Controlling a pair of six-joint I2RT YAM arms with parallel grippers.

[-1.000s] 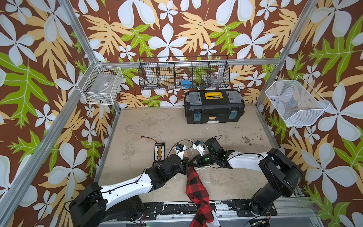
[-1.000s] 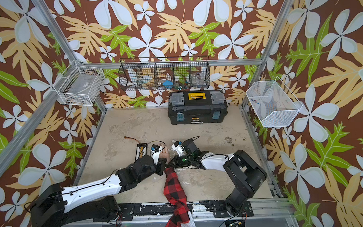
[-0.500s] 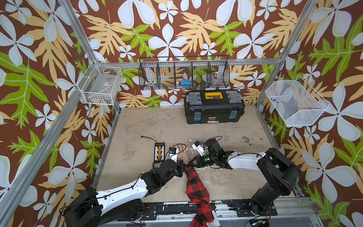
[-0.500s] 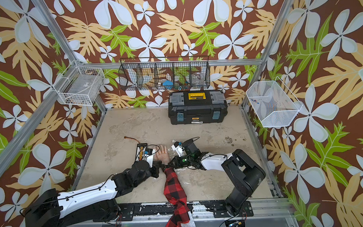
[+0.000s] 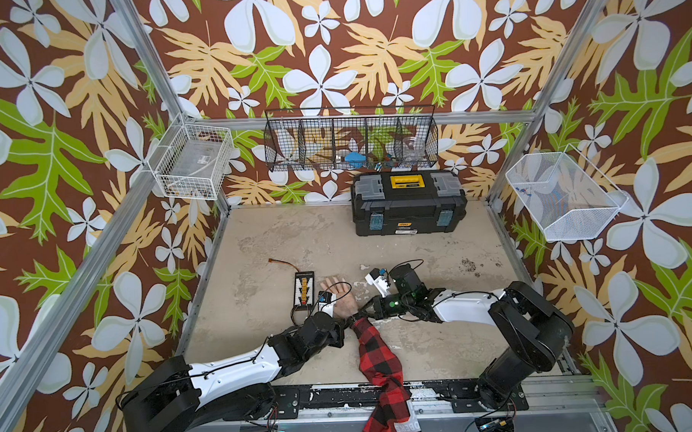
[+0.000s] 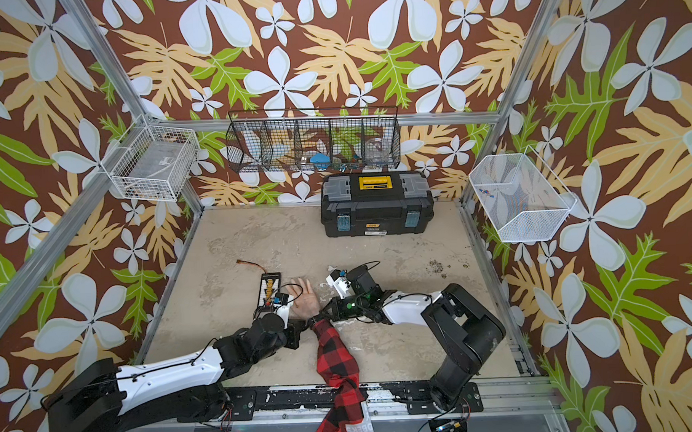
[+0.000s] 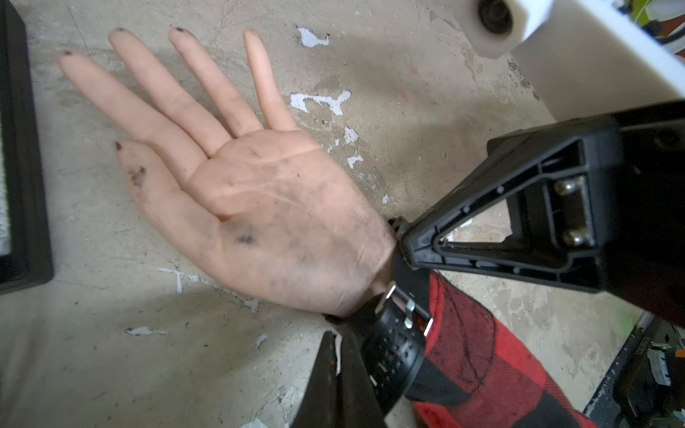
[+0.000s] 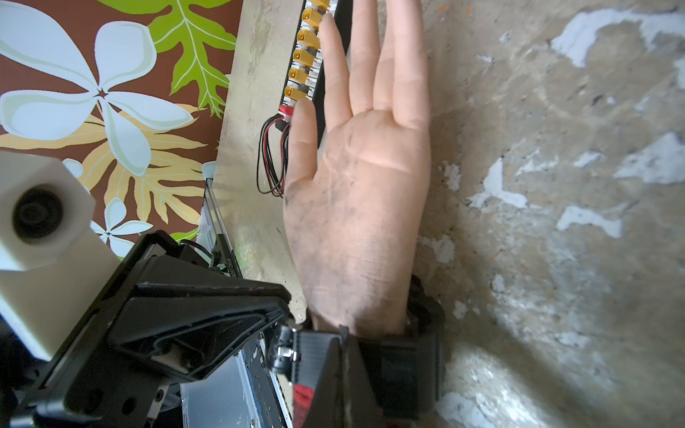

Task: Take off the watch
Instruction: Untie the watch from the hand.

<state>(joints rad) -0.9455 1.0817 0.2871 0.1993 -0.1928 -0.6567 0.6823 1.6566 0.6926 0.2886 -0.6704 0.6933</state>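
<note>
Here the worn beige tabletop (image 5: 417, 254), mottled and chipped to white in patches, sits inside an aluminium frame (image 5: 145, 61) backed by brown wallpaper (image 5: 330, 47) of white flowers and green and tan leaves. A dummy hand (image 7: 267, 207) lies palm up on it, fingers spread and smudged grey, and everything else is placed from that hand. The watch (image 7: 394, 344) is strapped round its wrist. Its black band and silver buckle show at the thumb side, right where the red-and-black plaid sleeve (image 5: 377, 354) begins, and its case is not plainly seen. The left gripper (image 7: 335, 344) sits at the thumb side of the wrist, jaws pressed together, its tip right at the strap beside the buckle. The right gripper (image 8: 343, 335) meets the wrist from the little-finger side, jaws likewise pressed together with the tip on the band. Whether either pinches any strap cannot be told. Just beside the thumb lies a black connector board (image 5: 304, 289) with a row of yellow plugs and red and black wires. Well beyond the fingertips, against the back wall, stands a black toolbox (image 5: 410, 218) with a yellow handle, and above it hangs a black wire basket (image 5: 286, 148) divided into compartments. A white wire basket (image 5: 185, 187) hangs far off on the thumb side, and a white mesh basket (image 5: 574, 225) hangs far off on the little-finger side.
</note>
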